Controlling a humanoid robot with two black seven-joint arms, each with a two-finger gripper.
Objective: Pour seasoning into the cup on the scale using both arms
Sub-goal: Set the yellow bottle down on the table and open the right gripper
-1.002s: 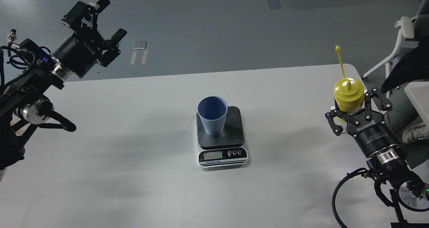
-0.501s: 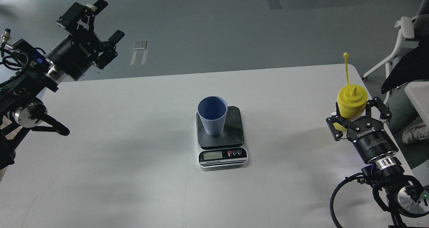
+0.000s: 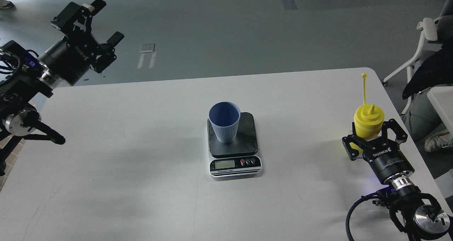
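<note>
Head view, only cam there is. Seasoning bottle [image 3: 368, 122] stands upright near the table's [image 3: 141, 184] right edge, tethered cap sticking straight up w/ the nozzle bare, so prob. ready to pour. Right gripper [image 3: 370, 136] sits low around the bottle's lower body, fingers either side; whether it's actually clamping or just bracketing, can't tell from here. Grip that low leaves the nozzle end free to tip.

Cup [image 3: 224, 122] sits on the scale [image 3: 234, 145], toward the plate's left-rear part, mouth up and looks empty, so nothing poured yet. Scale is mid-table w/ display facing the robot, well apart from the bottle.

Left gripper [image 3: 93, 28] hangs high past the table's far-left corner, fingers spread wide, holding nothing. Likely parked clear or waiting to steady something.
</note>
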